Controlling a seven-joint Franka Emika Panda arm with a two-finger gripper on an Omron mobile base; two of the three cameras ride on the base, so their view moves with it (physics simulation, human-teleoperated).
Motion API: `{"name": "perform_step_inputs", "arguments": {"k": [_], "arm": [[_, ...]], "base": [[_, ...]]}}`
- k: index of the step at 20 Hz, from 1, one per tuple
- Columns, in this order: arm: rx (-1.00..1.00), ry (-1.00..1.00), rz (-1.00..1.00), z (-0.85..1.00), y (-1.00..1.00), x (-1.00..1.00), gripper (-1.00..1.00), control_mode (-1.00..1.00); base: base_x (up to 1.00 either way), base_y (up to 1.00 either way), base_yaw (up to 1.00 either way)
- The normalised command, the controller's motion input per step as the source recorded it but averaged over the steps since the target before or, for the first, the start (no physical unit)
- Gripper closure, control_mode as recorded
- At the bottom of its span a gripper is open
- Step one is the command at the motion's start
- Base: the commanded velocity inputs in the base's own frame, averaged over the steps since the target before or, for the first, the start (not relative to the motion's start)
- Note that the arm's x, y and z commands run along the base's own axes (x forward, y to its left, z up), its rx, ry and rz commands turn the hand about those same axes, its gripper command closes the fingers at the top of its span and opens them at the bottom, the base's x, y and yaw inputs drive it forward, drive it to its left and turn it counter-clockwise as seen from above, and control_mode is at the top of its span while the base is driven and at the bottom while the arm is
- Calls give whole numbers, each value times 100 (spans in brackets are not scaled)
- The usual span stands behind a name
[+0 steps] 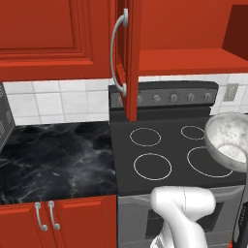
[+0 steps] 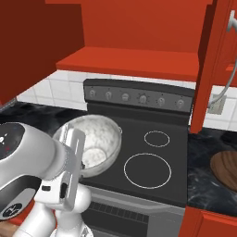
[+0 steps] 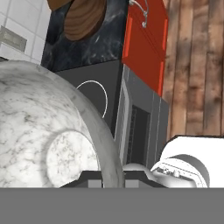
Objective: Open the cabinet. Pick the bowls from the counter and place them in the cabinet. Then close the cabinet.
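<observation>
My gripper (image 3: 111, 178) is shut on the rim of the marbled grey-white bowl (image 3: 43, 131), which hangs tilted above the stovetop (image 2: 152, 152). The same bowl (image 2: 95, 141) shows beside my hand (image 2: 74, 155), and at the right edge of the left base view (image 1: 227, 140). The dark brown wooden bowl (image 2: 227, 169) rests on the black marble counter (image 2: 203, 157) right of the stove, also seen as the wooden bowl (image 3: 83, 17). The cabinet stands open above the stove, its left door (image 1: 128, 58) and right door (image 2: 210, 69) swung out, its red shelf (image 2: 139, 62) bare.
A stove control panel (image 2: 139, 98) with knobs runs along the back. More black counter (image 1: 53, 160) lies left of the stove, with a microwave edge (image 1: 4, 118) at far left. Short red doors (image 1: 58, 220) sit below; the oven front (image 3: 140, 127) faces a wood floor.
</observation>
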Motion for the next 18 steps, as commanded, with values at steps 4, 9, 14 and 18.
{"name": "perform_step_inputs", "arguments": {"k": [4, 9, 14, 18], "arm": [[0, -1, 3, 23, 0, 3, 100, -100], [-2, -5, 7, 62, 0, 3, 100, -100], [-1, -11, 20, 50, 1, 25, 100, -100], [0, -10, 22, 37, 3, 46, 100, -100]], "base": [[15, 0, 4], [0, 0, 0], [0, 0, 0], [0, 0, 0]]}}
